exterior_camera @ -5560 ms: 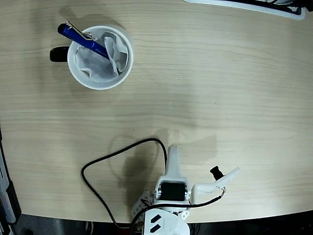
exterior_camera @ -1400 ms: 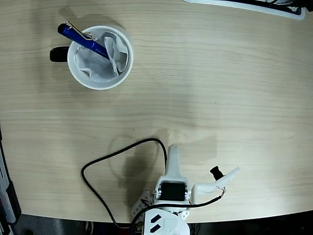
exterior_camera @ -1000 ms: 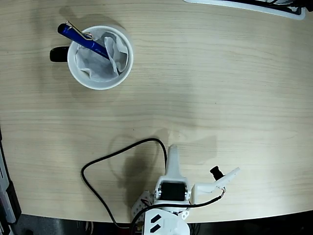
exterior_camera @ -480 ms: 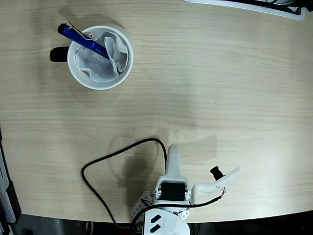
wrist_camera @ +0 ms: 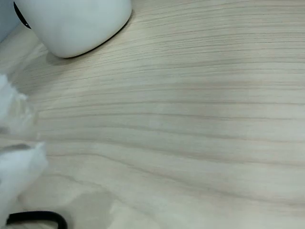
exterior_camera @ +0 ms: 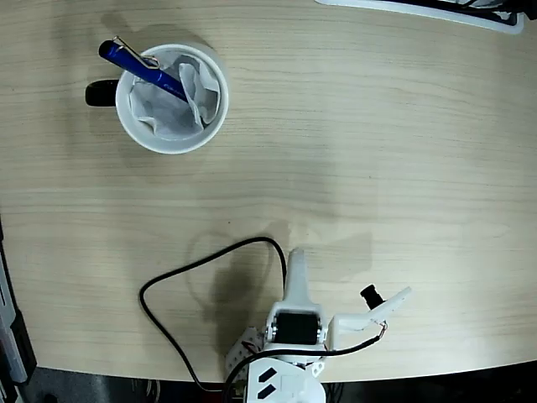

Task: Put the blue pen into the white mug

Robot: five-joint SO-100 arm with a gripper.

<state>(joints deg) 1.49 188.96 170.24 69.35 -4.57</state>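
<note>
The white mug [exterior_camera: 172, 99] stands at the upper left of the fixed view, its black handle pointing left and crumpled white tissue inside. The blue pen [exterior_camera: 143, 70] leans in the mug, its lower end down in the tissue and its clip end sticking out over the upper-left rim. My gripper [exterior_camera: 295, 257] is pulled back near the table's bottom edge, far from the mug, its white fingers together as one narrow point with nothing in them. In the wrist view the mug's base [wrist_camera: 71, 24] shows at top left and blurred white fingers [wrist_camera: 16, 167] at the left edge.
A black cable [exterior_camera: 180, 281] loops over the table left of the arm base [exterior_camera: 285, 369]. The wrist camera mount [exterior_camera: 382, 309] sticks out to the right of the arm. A white-edged object [exterior_camera: 436, 13] lies along the top right edge.
</note>
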